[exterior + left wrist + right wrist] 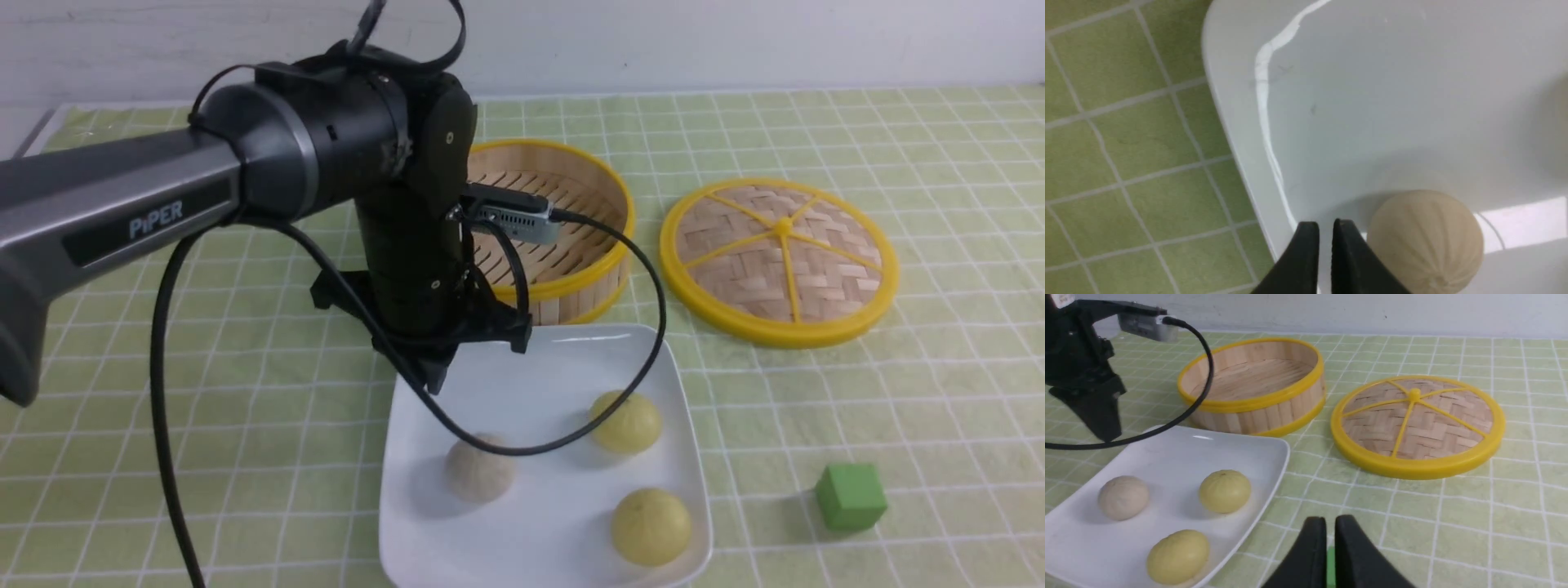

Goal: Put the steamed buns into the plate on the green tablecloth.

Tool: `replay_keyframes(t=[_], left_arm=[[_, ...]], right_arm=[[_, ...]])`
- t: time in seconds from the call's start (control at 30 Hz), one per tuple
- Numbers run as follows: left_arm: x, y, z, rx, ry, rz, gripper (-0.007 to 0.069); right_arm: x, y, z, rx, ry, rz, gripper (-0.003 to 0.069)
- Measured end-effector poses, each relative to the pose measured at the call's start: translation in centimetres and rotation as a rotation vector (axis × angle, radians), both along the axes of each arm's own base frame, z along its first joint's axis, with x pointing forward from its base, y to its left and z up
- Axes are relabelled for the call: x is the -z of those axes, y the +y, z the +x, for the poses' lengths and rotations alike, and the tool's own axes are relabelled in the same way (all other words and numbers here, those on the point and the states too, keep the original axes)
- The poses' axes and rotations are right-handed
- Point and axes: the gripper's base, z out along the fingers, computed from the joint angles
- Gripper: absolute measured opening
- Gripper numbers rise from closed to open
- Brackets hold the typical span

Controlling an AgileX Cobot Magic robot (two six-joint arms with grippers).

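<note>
- The left gripper [1325, 234] hangs over a corner of the large glossy white square plate [531, 376], jaws drawn nearly together on nothing.
- The greyish-white round steamed bun [1425, 241] lies in the plate just beside those tips.
- One pale yellow round bun [626, 421] and the other pale yellow bun [651, 527] lie farther from them, also in the plate.
- The right gripper [1331, 526], likewise closed and empty, hovers over the light green grid-lined tablecloth [1453, 506], apart from the plate.
- The buns look light, soft and prone to rolling on the glaze. A gentle hold across the widest middle would suit them.
</note>
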Motion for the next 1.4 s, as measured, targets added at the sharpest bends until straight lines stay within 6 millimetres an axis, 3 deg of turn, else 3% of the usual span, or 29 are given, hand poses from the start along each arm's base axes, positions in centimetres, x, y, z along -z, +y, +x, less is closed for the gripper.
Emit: replay_keyframes(t=[0.17,0.3,0.4,0.53,0.67,0.77,0.9,1.13,1.27,1.4], left_arm=[[-1.6,0.8,-0.6,0.014,-0.018,0.044,0.0068],[-6.3,0.8,-3.0,0.088,-0.143,0.043,0.0067],[-8.9,0.9,-4.7,0.123,-0.223,0.040,0.0067],[-13.1,1.9,-9.2,0.166,-0.346,-0.010,0.0067],[-13.7,3.8,-13.0,0.161,-0.368,-0.043,0.0067],[-11.6,5.9,-16.9,0.143,-0.420,-0.120,0.0067],[-8.8,7.3,-19.7,0.118,-0.585,-0.377,0.0068],[-5.0,8.3,-21.9,0.067,-0.672,-0.722,0.0071],[-2.8,8.8,-22.4,0.071,-0.642,-0.687,0.0073],[-2.1,9.1,-22.4,0.068,-0.627,-0.652,0.0075]], right_arm=[[3.9,-1.1,0.2,0.182,0.016,-0.061,0.0065],[6.7,-1.5,0.4,0.264,0.098,-0.107,0.0074],[6.8,-1.6,0.4,0.276,0.109,-0.115,0.0078],[6.8,-1.6,0.4,0.278,0.109,-0.119,0.0083],[6.8,-1.7,0.4,0.278,0.109,-0.120,0.0088],[6.8,-1.7,0.4,0.280,0.109,-0.122,0.0096],[6.8,-1.7,0.4,0.280,0.109,-0.122,0.0100],[6.8,-1.7,0.4,0.280,0.109,-0.122,0.0112],[6.8,-1.7,0.4,0.280,0.109,-0.122,0.0118],[6.8,-1.7,0.4,0.280,0.109,-0.122,0.0124]])
